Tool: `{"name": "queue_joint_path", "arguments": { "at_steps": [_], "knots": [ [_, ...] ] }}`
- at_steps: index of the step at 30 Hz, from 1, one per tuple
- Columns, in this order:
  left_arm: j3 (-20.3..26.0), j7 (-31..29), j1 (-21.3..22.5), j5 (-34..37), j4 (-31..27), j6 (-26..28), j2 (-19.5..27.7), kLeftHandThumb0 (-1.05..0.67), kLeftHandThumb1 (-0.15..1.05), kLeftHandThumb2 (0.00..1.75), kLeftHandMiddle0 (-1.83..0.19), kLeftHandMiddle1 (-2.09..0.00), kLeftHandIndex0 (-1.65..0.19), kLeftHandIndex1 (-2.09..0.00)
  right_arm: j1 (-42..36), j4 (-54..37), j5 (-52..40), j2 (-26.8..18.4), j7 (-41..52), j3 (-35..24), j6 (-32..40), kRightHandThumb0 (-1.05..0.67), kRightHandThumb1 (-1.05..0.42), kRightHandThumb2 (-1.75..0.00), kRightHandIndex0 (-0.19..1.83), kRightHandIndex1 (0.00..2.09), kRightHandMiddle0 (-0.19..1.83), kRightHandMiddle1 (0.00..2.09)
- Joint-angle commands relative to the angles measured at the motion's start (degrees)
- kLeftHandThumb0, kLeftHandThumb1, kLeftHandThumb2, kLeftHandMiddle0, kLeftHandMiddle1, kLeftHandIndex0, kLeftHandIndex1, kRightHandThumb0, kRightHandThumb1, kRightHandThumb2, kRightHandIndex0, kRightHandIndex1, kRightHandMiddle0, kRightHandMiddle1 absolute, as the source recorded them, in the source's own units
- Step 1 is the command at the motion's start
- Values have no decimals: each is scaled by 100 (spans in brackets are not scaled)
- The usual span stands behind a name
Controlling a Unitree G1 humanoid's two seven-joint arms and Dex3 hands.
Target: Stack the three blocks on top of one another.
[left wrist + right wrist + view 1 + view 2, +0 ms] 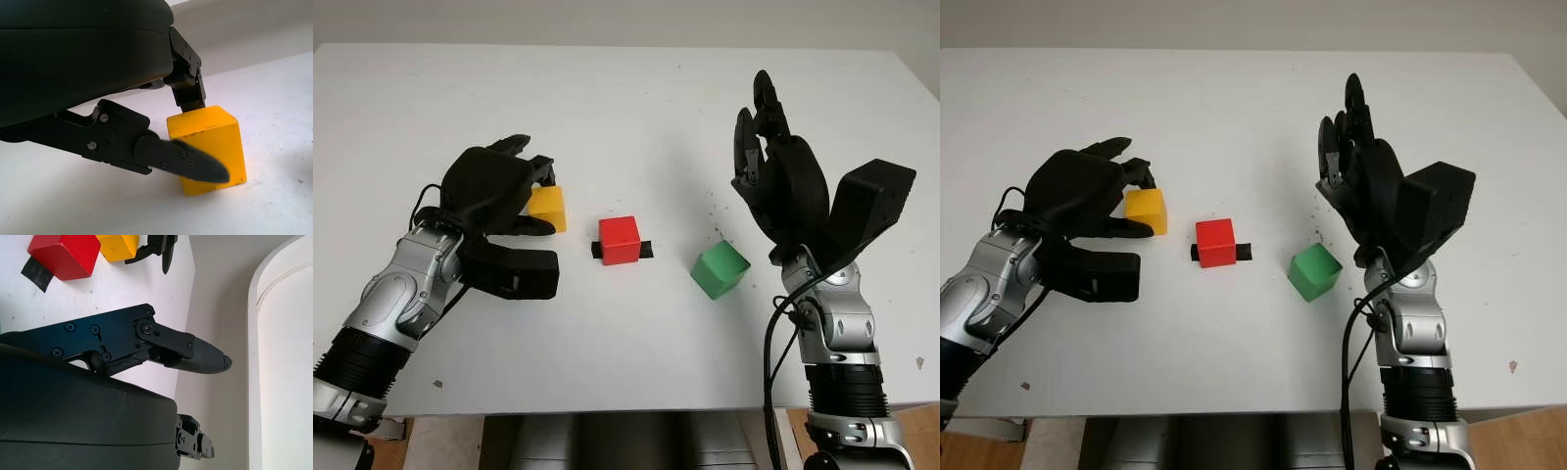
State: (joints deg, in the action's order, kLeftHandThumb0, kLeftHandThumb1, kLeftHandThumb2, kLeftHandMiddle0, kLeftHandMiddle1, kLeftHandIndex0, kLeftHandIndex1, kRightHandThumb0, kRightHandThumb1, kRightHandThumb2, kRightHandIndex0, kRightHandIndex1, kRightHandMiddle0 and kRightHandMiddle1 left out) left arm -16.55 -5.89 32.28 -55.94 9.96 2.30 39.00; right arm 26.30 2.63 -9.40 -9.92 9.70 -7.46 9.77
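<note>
Left hand point(494, 191), frame left, fingers pinching small rigid yellow cube block point(548, 208) by opposite faces; light, smooth, may slip. Right hand point(778, 176) open, frame right.

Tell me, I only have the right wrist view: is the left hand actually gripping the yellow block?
Observer: Its fingers press two sides of the yellow block, which sits on the table, not lifted.
Operator: Where is the green one?
Observer: The green block lies on the table just left of the right arm, beside the red block.
Operator: And my right hand?
Observer: The right hand is open, raised above the table behind the green block.
</note>
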Motion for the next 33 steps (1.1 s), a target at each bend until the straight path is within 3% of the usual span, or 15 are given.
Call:
{"name": "queue_joint_path", "arguments": {
  "at_steps": [1, 6, 13, 19, 28, 33],
  "knots": [
    [-20, 53, -16, 73, 65, -65, -52, -54, 103, 6, -28, -6, -44, -93, -57, -112, -6, -37, -15, -26, 2, -59, -105, -69, -19, 0, -19, 0],
    [110, 210, 3, 335, 51, -149, -83, -37, 105, 7, -35, -6, -39, -112, -56, -112, 13, -55, -15, -15, 16, -59, -105, -70, -19, 0, -19, 0],
    [273, 88, 108, 607, -51, -334, 95, -37, 105, 10, -37, -6, -27, -137, -46, -101, -41, -18, -15, -22, 2, -58, -105, -70, -19, 0, -19, 0],
    [558, 60, 220, 1085, -84, -648, 130, -41, 105, 10, -38, -6, -25, -141, -12, -24, -15, -47, 40, -10, -60, -57, -105, -71, -19, 0, -19, 0],
    [949, -850, 351, 2029, -439, -337, 48, -42, 105, 11, -33, -4, -27, -138, 5, -33, 22, -24, -22, -1, -23, -58, -105, -69, -19, 0, -19, 0],
    [853, -1705, 714, 2069, -678, -4, 243, -41, 105, 13, -28, -3, -26, -141, 15, -11, 20, -13, -25, 6, -48, -60, -105, -67, -19, 0, -19, 0]
  ]
}}
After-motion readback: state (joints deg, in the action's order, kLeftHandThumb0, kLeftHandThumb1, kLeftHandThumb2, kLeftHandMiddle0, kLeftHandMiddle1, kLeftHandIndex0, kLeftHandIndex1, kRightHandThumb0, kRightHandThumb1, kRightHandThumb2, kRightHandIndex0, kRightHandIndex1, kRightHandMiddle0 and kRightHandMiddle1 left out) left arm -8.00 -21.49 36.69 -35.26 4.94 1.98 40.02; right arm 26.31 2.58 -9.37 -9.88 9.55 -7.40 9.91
